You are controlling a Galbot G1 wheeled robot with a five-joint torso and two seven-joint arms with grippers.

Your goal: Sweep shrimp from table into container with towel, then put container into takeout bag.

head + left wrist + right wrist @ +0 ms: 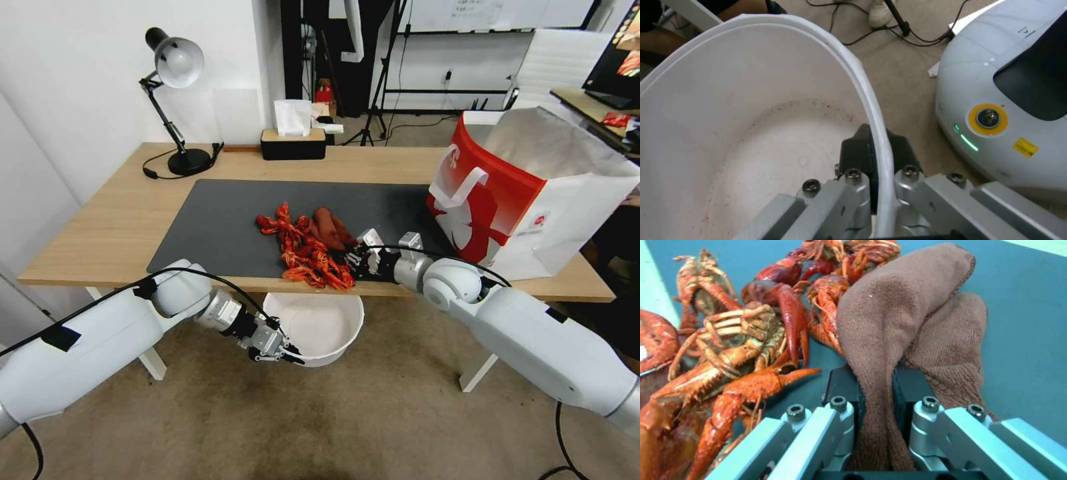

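Shrimp, towel, container, bag and table.
Red-orange shrimp [303,250] heaped on the table's [113,227] mat edge, rust-red towel [330,227] touching; white container [327,327] below the edge; takeout bag [527,193] upright, open.

Desk lamp [175,100], tissue box [293,137]

Left arm reached forward and low, below the table edge, wrist angled down toward the middle. Left gripper [283,352] had its fingers [858,150] clamped on the rim of the container [320,327], one inside the wall and one outside. Right arm stretched in from the right at table height, forearm roughly level. Right gripper [357,260] was closed, fingers [842,386] pinching a fold of the towel [902,316].
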